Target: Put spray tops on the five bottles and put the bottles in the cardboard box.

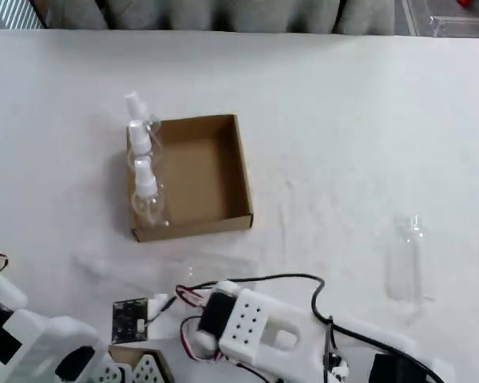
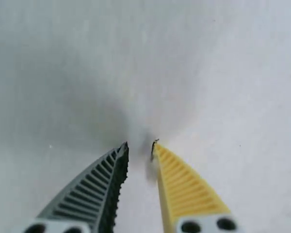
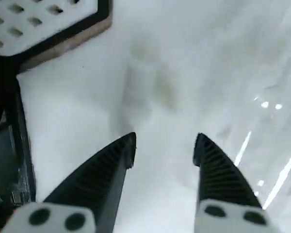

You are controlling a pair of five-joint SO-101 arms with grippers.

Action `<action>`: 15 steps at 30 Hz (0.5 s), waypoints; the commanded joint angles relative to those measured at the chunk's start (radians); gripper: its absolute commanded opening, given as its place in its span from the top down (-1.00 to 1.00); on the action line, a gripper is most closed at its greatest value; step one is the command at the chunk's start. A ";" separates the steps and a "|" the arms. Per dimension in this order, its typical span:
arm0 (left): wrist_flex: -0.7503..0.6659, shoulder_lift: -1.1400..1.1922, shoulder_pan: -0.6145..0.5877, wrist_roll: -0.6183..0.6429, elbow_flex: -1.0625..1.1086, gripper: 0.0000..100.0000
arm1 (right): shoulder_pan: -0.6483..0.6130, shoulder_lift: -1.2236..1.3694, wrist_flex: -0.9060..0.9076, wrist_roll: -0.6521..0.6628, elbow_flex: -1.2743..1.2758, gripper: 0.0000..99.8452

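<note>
cardboard box (image 1: pixel 201 177): three topped bottles (image 1: pixel 148 191) (along one wall) | table (image 1: pixel 343 120): loose bottle (image 1: pixel 405 259)

I see the open cardboard box (image 1: pixel 199 171) left of tabletop centre, three spray-topped bottles (image 1: pixel 148 191) along its left wall; one uncapped bottle (image 1: pixel 405 259) near the right edge.

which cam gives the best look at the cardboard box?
High view: the cardboard box sits whole and open-topped, spray-topped bottles along one side. The left wrist view faces table past the left gripper; the right wrist view faces table and clear plastic.
</note>
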 commanded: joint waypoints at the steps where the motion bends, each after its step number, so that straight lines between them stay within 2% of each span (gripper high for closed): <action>1: 0.015 -0.031 0.005 0.009 -0.052 0.82 | -0.061 0.018 -0.102 -0.071 0.031 0.56; 7: 0.020 -0.035 0.025 0.009 -0.051 0.82 | -0.065 0.007 -0.142 -0.106 0.020 0.61; 12: 0.015 -0.035 0.025 0.009 -0.046 0.82 | -0.067 -0.038 -0.001 -0.106 -0.083 0.61; 15: 0.015 -0.035 0.025 0.009 -0.048 0.82 | -0.070 -0.071 0.025 -0.107 -0.107 0.61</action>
